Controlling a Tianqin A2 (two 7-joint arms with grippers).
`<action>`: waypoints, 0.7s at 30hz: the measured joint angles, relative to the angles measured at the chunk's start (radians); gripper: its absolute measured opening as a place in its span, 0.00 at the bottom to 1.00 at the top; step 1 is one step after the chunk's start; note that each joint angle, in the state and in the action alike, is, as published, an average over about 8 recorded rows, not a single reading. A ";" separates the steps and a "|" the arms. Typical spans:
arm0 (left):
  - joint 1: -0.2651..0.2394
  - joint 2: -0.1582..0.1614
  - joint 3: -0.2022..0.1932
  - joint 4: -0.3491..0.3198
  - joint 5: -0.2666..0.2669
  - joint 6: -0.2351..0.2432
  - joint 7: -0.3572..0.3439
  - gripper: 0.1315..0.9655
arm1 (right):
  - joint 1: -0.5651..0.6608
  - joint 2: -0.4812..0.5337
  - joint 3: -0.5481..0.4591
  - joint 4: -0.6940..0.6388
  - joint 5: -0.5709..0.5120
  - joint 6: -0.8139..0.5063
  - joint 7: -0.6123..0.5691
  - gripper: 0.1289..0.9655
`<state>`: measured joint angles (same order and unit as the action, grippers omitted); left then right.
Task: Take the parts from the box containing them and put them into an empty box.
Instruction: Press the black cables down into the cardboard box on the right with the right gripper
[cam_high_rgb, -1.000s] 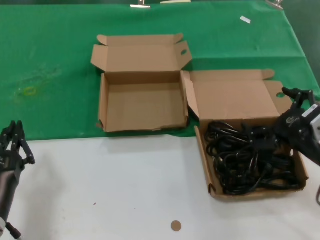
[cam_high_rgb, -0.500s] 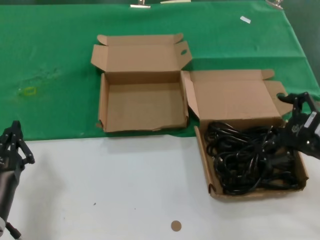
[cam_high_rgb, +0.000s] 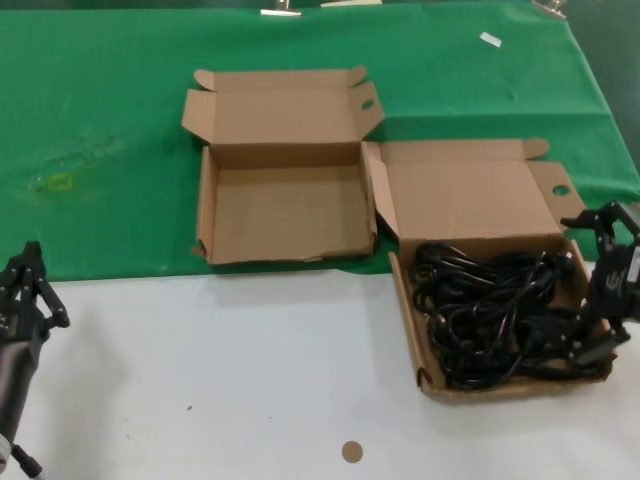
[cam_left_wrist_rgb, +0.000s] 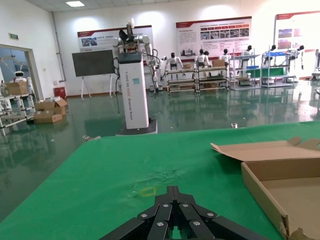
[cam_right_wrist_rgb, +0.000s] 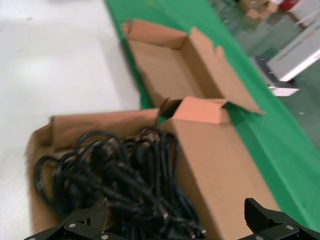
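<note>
Black power cords (cam_high_rgb: 490, 310) lie tangled in the right-hand cardboard box (cam_high_rgb: 405, 300), whose lid stands open behind them. The empty box (cam_high_rgb: 285, 210) sits to its left on the green cloth, lid open, floor bare. My right gripper (cam_high_rgb: 582, 287) is at the right end of the cord box, open wide, nothing between its fingers. From the right wrist, the cords (cam_right_wrist_rgb: 115, 170) lie just ahead of the open right gripper (cam_right_wrist_rgb: 177, 220), with the empty box (cam_right_wrist_rgb: 165, 70) beyond. My left gripper (cam_high_rgb: 25, 285) is parked at the near left, shut (cam_left_wrist_rgb: 173, 190).
A green cloth (cam_high_rgb: 110, 120) covers the far half of the table and the near half is white (cam_high_rgb: 250, 380). A small brown disc (cam_high_rgb: 351, 451) lies near the front edge. The empty box's side wall (cam_left_wrist_rgb: 260, 192) shows in the left wrist view.
My right gripper has turned and come a little lower, and is now at the box's right end with its fingers spread. The left arm has not moved.
</note>
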<state>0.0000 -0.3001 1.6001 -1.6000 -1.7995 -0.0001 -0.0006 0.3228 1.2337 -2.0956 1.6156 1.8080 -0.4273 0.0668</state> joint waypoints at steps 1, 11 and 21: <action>0.000 0.000 0.000 0.000 0.000 0.000 0.000 0.01 | -0.002 -0.001 0.009 -0.003 -0.010 -0.022 -0.005 1.00; 0.000 0.000 0.000 0.000 0.000 0.000 0.000 0.01 | 0.019 -0.056 0.077 -0.058 -0.101 -0.211 -0.050 1.00; 0.000 0.000 0.000 0.000 0.000 0.000 0.000 0.01 | 0.096 -0.144 0.094 -0.131 -0.207 -0.337 -0.086 0.99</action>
<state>0.0000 -0.3000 1.6001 -1.6000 -1.7995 0.0000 -0.0004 0.4187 1.0893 -2.0016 1.4849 1.6008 -0.7638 -0.0193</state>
